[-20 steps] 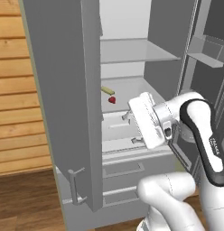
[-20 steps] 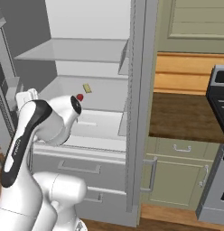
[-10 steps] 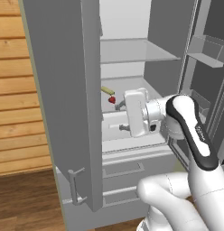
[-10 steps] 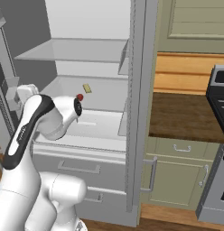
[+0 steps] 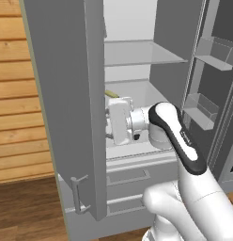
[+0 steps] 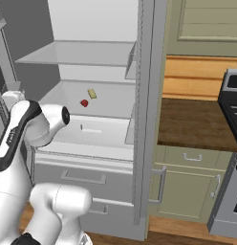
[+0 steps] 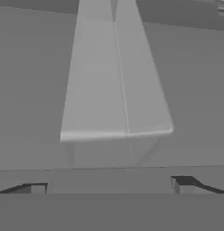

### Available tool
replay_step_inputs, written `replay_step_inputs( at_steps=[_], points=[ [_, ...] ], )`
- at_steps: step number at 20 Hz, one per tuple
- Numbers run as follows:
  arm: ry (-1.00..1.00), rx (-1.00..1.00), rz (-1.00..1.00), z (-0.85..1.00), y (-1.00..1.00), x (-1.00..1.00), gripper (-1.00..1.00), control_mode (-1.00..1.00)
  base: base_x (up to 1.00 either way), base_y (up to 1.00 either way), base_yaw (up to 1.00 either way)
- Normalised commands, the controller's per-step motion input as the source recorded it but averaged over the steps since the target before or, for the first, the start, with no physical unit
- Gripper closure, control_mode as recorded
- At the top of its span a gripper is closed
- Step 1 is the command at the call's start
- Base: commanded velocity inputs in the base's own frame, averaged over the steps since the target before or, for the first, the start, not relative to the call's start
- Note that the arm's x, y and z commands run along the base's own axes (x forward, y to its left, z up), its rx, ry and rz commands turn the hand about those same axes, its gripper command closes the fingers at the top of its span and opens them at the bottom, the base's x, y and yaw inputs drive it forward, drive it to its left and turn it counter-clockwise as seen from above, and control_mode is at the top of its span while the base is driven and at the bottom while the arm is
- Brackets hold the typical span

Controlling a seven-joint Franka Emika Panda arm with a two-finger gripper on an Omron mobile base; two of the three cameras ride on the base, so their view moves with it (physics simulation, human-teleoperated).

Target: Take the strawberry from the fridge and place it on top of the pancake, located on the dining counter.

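Op: I'm seeing the strawberry [image 6: 84,103] sitting on the fridge [image 6: 106,129] shelf, beside the yellow bar [image 6: 92,93]; gripper [image 7: 109,189] gaping wide, empty.

Obs: Probably soft, light. I'm suggesting pinching its sides gently.

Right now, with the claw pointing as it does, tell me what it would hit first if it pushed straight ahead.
Probably the grey fridge door bin dead ahead between the open claw's tips, not the strawberry, which lies off to the side on the shelf. Depth is hard to judge.

White arm bent forward at mid height, wrist turned left; end effector [image 7: 109,188] fingers spread wide, holding nothing
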Motion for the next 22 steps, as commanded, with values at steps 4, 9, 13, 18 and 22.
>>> replay_step_inputs(
  at_steps=[4, 9, 13, 18, 22],
  points=[
    [0.12, 0.00, 0.02, 0.00, 0.67, 0.00, -1.00, -1.00, 0.00, 0.00, 0.00],
    [0.12, 0.01, 0.01, 0.00, 0.68, 0.00, -1.00, -1.00, 0.00, 0.00, 0.00],
    [0.13, 0.00, 0.02, 0.00, 0.49, 0.00, -1.00, -1.00, 0.00, 0.00, 0.00],
    [0.09, -0.01, 0.00, 0.00, 0.32, 0.00, -1.00, -1.00, 0.00, 0.00, 0.00],
    [0.07, -0.03, 0.00, 0.00, 0.17, 0.00, -1.00, -1.00, 0.00, 0.00, 0.00]
  ],
)
